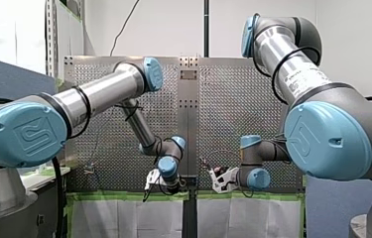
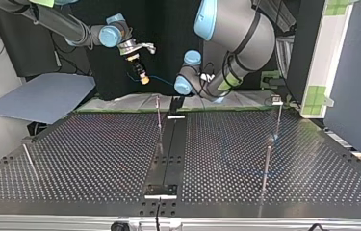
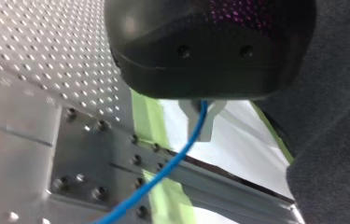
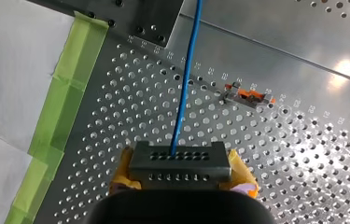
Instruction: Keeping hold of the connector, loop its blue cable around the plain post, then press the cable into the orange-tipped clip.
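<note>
Right claw point(image 4: 182, 179): we have it clamped on the connector point(image 4: 179, 161), with a yellow pad point(image 4: 242, 173) pressed to each end of the black block.
Connector: it sits in the right claw, lifted off the perforated tabletop point(image 4: 303, 154), rows of small holes facing the wrist camera.
Blue cable point(image 4: 186, 84): it leaves the middle of the connector and runs straight ahead over the tabletop.
Left claw point(image 3: 200, 123): the metal fingers point(image 3: 211, 122) are drawn together, pinching the blue cable, which curves away below them.
Orange-tipped clip point(image 4: 249, 96): it is on the tabletop ahead of the right claw, off to one side of the cable and not touching it.
Posts: in the top view we see thin uprights, one point(image 2: 159, 115) beside the dark centre rail point(image 2: 168, 154) and another point(image 2: 267, 159) toward that view's right. We cannot tell which is the plain post.
Surroundings: green tape point(image 4: 65, 93) edges the tabletop, with a white sheet point(image 4: 9, 70) beyond it.
</note>
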Controlling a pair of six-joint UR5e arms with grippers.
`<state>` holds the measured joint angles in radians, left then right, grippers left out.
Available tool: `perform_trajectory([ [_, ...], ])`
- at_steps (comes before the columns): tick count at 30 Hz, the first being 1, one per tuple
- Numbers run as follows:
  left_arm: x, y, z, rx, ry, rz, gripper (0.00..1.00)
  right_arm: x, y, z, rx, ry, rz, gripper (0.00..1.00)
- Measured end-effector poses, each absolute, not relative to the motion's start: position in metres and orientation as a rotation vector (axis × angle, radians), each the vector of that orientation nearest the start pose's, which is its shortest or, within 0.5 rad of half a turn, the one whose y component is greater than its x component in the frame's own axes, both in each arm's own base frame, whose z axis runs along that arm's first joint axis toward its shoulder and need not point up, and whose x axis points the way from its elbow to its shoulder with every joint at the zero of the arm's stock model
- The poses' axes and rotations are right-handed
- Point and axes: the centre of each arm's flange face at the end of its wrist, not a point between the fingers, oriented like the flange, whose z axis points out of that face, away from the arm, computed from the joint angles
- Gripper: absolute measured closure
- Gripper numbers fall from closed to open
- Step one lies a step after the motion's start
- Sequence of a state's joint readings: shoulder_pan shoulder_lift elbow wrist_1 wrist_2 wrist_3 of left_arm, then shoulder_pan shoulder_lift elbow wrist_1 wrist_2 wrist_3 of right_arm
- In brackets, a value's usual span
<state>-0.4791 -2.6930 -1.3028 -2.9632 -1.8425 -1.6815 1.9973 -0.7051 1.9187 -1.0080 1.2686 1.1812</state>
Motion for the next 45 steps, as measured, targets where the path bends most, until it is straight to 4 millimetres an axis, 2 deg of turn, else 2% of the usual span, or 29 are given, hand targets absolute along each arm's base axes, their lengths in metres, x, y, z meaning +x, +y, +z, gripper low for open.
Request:
perform_trajectory([
  [11,0.525,-0.402,-0.069,0.194,2.135,0.017,1.00,0.363,-0.425,-0.046,1.928,-0.528,1.367,1.00],
  [20,0.515,-0.401,-0.045,0.119,2.075,-0.016,1.00,0.359,-0.429,-0.046,1.921,-0.543,1.365,1.00],
  [33,0.474,-0.402,-0.058,0.109,2.043,0.015,1.00,0.350,-0.447,-0.043,1.911,-0.589,1.355,1.00],
  [45,0.464,-0.412,-0.043,0.059,1.992,0.045,1.00,0.335,-0.459,-0.042,1.892,-0.634,1.341,1.00],
])
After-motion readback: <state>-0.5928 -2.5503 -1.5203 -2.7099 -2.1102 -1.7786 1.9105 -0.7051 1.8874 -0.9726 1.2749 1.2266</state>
